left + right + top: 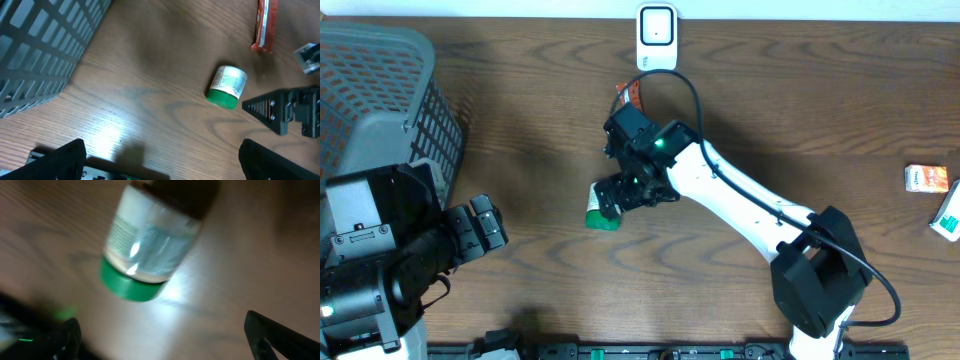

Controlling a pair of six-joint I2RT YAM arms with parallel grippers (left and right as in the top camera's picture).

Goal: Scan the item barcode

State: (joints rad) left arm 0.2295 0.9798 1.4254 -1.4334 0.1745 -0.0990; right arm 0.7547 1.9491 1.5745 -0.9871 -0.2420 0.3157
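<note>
The item, a small white bottle with a green cap (601, 215), lies on its side on the wooden table. It also shows in the left wrist view, bottle (227, 86), and fills the top of the right wrist view, bottle (150, 250). My right gripper (628, 192) hovers just over it, open; its fingers (280, 335) are spread wide with nothing between them, gripper (165, 340). The white barcode scanner (657, 36) stands at the table's far edge. My left gripper (485, 225) is open near the basket, far left of the bottle, gripper (165, 162).
A grey mesh basket (380, 100) fills the left side, basket (40, 50). A red snack packet (631, 95) lies beneath the scanner, packet (265, 25). An orange box (928, 178) and a teal-white box (948, 215) lie at the right edge.
</note>
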